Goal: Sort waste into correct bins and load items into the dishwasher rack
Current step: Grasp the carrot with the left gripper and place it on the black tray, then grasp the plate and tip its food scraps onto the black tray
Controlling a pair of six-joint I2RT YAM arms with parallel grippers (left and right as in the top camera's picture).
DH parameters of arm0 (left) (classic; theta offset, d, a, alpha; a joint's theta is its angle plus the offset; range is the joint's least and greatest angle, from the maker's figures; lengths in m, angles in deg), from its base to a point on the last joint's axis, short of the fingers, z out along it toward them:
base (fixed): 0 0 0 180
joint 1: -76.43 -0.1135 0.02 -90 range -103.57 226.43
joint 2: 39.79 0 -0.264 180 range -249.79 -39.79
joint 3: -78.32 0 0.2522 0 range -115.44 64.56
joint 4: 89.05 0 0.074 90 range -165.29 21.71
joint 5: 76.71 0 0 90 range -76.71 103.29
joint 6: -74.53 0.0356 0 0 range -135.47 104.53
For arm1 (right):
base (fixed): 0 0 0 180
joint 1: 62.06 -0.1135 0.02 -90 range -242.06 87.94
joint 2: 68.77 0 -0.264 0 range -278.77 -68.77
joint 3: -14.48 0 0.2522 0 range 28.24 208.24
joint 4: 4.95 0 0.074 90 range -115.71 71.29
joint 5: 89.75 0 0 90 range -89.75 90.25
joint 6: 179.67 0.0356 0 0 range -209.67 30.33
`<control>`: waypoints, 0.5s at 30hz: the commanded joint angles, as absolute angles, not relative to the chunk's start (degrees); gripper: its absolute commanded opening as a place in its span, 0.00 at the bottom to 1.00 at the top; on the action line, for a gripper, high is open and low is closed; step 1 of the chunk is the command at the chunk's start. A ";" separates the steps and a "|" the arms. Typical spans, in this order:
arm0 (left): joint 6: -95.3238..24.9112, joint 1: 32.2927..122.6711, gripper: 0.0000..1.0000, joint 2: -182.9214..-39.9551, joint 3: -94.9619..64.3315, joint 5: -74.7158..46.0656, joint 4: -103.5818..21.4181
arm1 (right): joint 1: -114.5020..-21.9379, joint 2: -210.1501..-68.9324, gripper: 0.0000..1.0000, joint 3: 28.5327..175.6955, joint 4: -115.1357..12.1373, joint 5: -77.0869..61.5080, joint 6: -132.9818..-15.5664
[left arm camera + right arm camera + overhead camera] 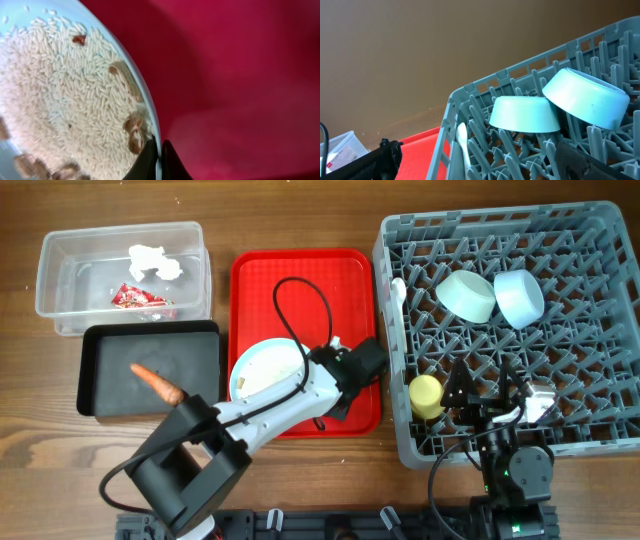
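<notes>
Plate point(262, 367) with crumbs point(65, 90) lies on the red tray point(300, 280), mid-table near the front edge, my left claw point(159, 152) pinching its rim. Next, I think: lift, tip over the black tray point(108, 385). For the right claw point(488, 395) I cannot tell.

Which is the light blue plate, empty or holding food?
Holding food: pale rice-like grains and brown bits cover the plate in the left wrist view.

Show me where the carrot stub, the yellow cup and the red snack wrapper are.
carrot stub point(155, 379): overhead view, middle of its orange body.
yellow cup point(426, 393): overhead view, centre of its yellow surface.
red snack wrapper point(136, 298): overhead view, centre of the wrapper.
</notes>
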State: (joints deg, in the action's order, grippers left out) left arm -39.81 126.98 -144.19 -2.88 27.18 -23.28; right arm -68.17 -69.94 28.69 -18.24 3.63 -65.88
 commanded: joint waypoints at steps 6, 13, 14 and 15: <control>-35.35 126.76 0.04 -138.77 -14.42 30.02 -12.59 | -67.86 -69.78 1.00 28.53 -18.00 2.73 -65.49; -33.75 120.75 0.04 -132.91 -15.60 30.31 -7.24 | -67.86 -69.78 1.00 28.53 -18.00 2.73 -65.47; -33.10 119.52 0.04 -132.32 -15.60 30.33 -6.58 | -67.86 -69.78 1.00 28.53 -18.00 2.73 -65.49; -32.24 117.84 0.04 -131.75 -15.60 30.31 -6.08 | -67.86 -69.78 1.00 28.53 -18.00 2.73 -65.49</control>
State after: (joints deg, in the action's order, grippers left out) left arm -35.30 121.64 -134.88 -14.20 28.49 -7.26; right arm -68.17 -69.94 28.69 -18.24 3.63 -65.88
